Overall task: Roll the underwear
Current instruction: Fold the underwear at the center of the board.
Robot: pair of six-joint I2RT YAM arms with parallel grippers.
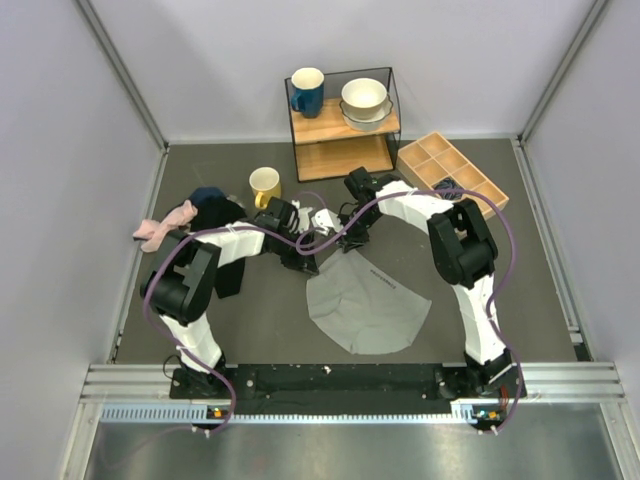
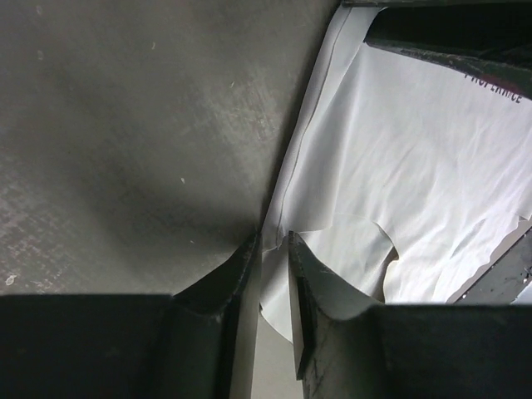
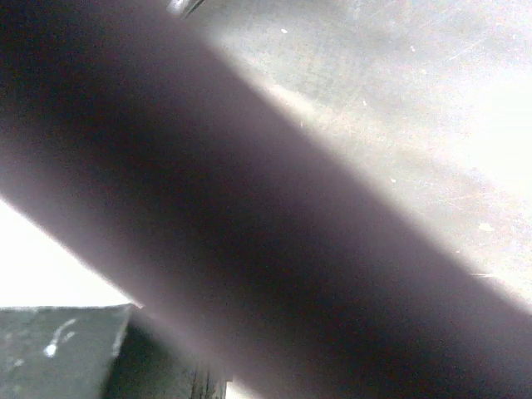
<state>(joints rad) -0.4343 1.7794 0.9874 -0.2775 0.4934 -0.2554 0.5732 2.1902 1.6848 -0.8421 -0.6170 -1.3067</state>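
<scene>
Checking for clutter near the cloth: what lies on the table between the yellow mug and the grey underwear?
In the top view, the two end effectors sit between the yellow mug and the underwear; nothing else shows there.

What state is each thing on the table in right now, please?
Light grey cloth underwear: spread flat, unrolled, far corner not yet pinched.
Left gripper: closing on underwear edge.
Right gripper: at far corner; jaws hidden.
Yellow mug: upright.
Blue mug: upright on shelf.
White bowls: stacked.

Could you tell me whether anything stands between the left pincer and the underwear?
Nothing visible does: the left pincer is already at the underwear, with the cloth's edge between its fingers in the left wrist view.
</scene>
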